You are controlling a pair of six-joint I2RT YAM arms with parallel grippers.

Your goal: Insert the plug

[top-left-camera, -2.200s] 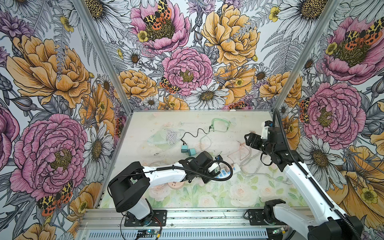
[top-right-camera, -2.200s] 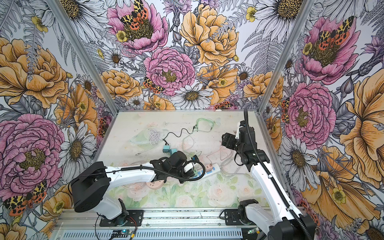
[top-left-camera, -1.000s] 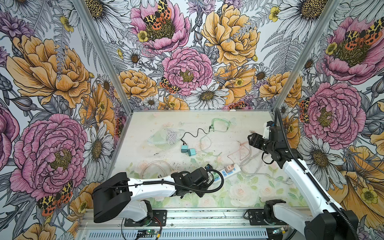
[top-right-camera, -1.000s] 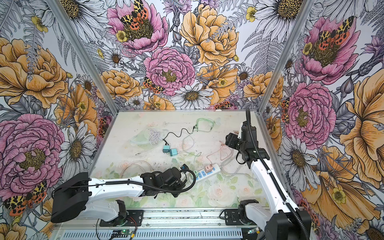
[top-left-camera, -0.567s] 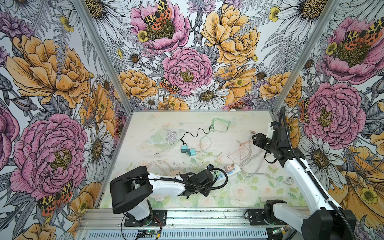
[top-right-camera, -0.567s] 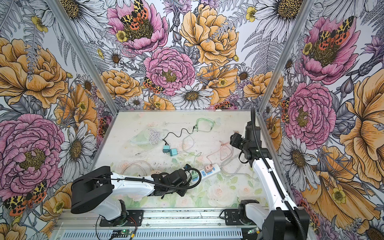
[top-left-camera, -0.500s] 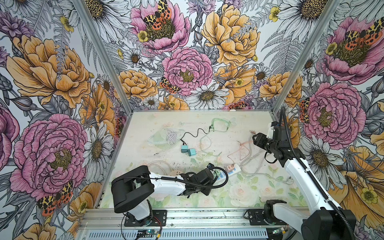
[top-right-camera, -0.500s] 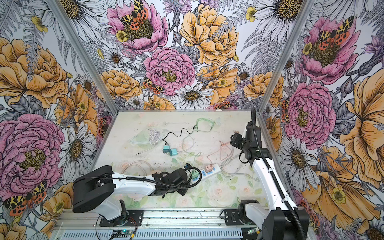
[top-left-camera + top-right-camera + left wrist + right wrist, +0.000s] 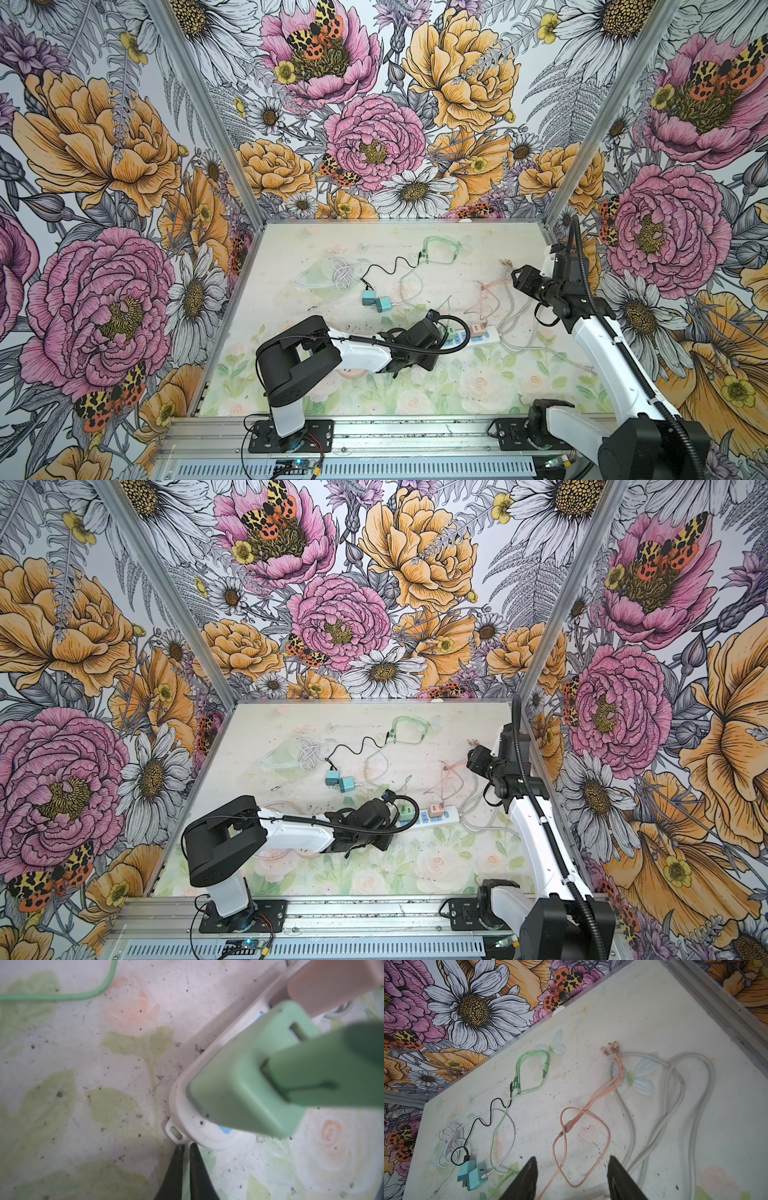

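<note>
The white power strip (image 9: 486, 335) (image 9: 444, 815) lies on the table right of centre. A green plug (image 9: 452, 332) (image 9: 245, 1088) stands in its left-end socket, with a green cable connector (image 9: 332, 1068) stuck in the plug's top. A pink plug (image 9: 478, 330) (image 9: 324, 985) sits in a socket beside it. My left gripper (image 9: 187, 1147) (image 9: 441, 341) is shut on nothing, its tips touching the strip's rounded end (image 9: 187, 1130). My right gripper (image 9: 572, 1160) (image 9: 517, 276) hangs open above the table near the right wall, holding nothing.
Two teal adapters (image 9: 376, 301) (image 9: 471, 1174) lie mid-table with black and white cables. A green cable (image 9: 529, 1068) loops at the back. A pink multi-head cable (image 9: 583, 1126) and the strip's grey cord (image 9: 675, 1105) sprawl under my right gripper. Patterned walls enclose three sides.
My left arm pulled back toward the front edge, then swung right until its shut tips met the strip's end. My right gripper drew back toward the right wall and narrowed a little.
</note>
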